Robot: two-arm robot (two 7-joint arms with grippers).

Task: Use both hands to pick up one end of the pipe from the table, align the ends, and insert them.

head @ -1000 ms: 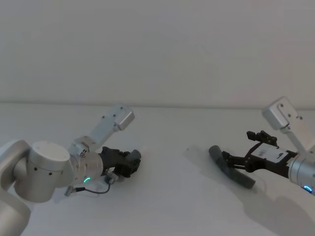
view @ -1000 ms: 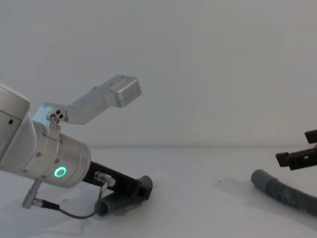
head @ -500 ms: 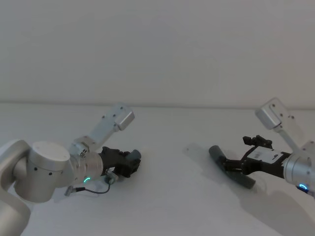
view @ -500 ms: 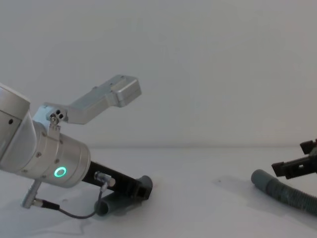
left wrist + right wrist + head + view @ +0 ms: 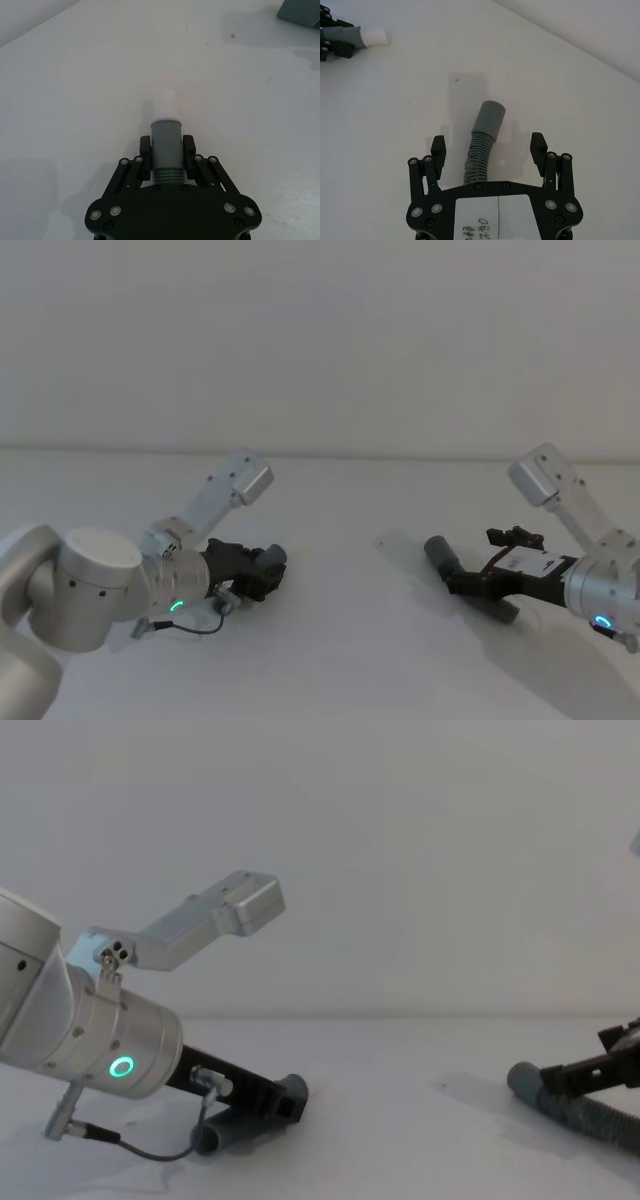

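Two halves of the job sit well apart on your white table (image 5: 340, 650), one towards its left edge and one towards its right.

On the left, your left gripper (image 5: 262, 570) reaches out low from its silver wrist (image 5: 120, 1055), where the green ring light (image 5: 121, 1067) glows. Its fingers (image 5: 145, 150) are drawn in narrow and clamp the short tube (image 5: 165, 142) from both sides.

On the right, your right gripper (image 5: 488, 145) hangs low over the corrugated hose (image 5: 479, 155). Its fingers (image 5: 438, 147) are spread wide, one on each side of the hose, and the right wrist view shows a gap between them and the ribs.

That hose lies flat near the right edge, with its smooth round cuff (image 5: 490, 116) pointing towards the table's middle and out past the fingertips.

From the chest view you can see the short tube (image 5: 225, 1135) down at the surface beneath the left gripper. Its pale white tip (image 5: 164, 104) sticks out ahead of the jaws.
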